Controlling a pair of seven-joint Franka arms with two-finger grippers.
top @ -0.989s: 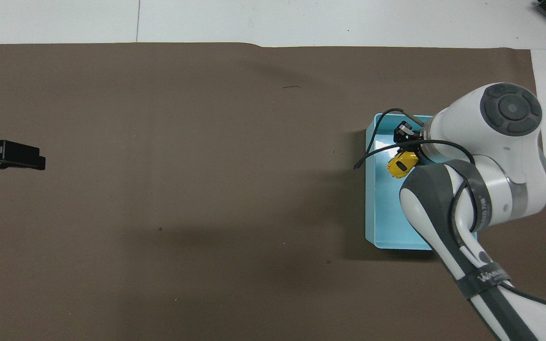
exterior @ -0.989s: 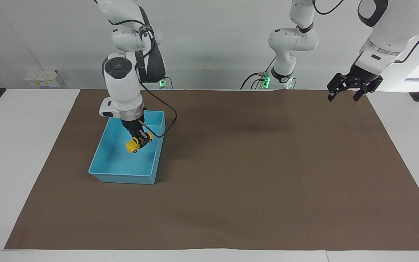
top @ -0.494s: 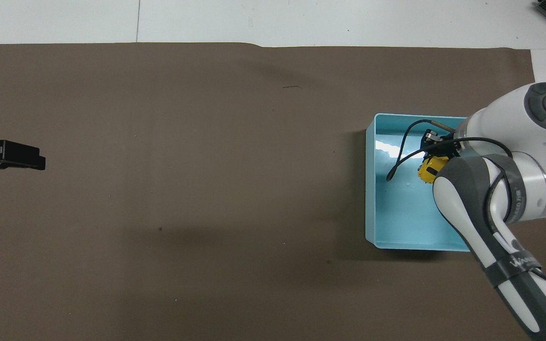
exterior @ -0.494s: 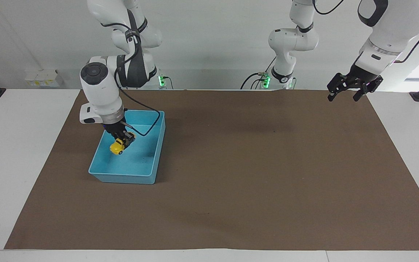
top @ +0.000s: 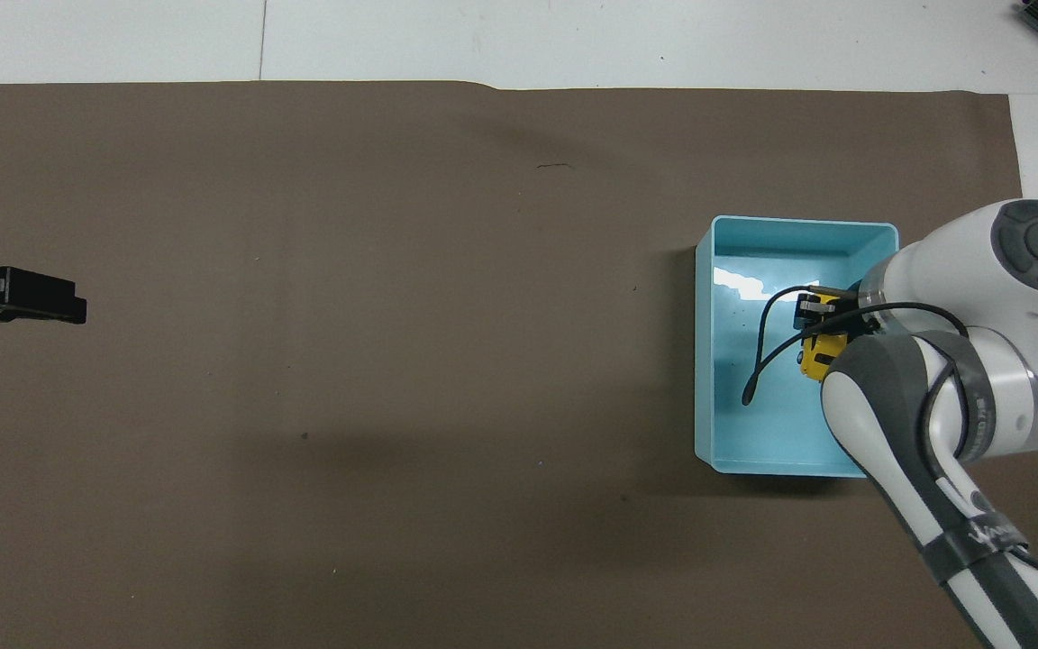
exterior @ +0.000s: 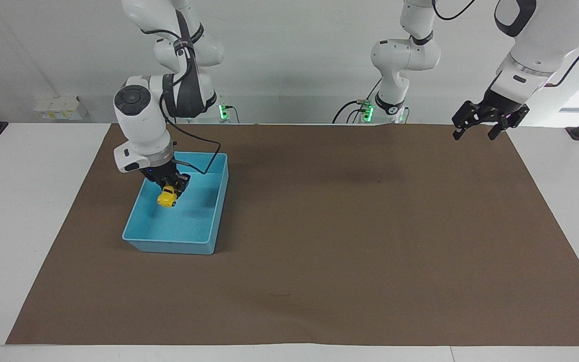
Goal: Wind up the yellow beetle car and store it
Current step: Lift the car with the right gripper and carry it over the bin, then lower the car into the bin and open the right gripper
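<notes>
The yellow beetle car is tiny and bright yellow, and my right gripper is shut on it. It hangs roughly level inside the walls of the blue bin, toward the wall at the right arm's end. Whether the car touches the bin's floor I cannot tell. In the overhead view only part of the car shows in the bin, with the right gripper and its white wrist over it. My left gripper waits open in the air over the mat's corner at the left arm's end, with nothing in it.
A brown mat covers most of the white table. A black cable from the right wrist loops over the bin. The bin stands near the right arm's end of the mat.
The right gripper has carried the car across the bin toward the wall at the right arm's end and turned its wrist, so the car now points another way. The left arm has not moved.
</notes>
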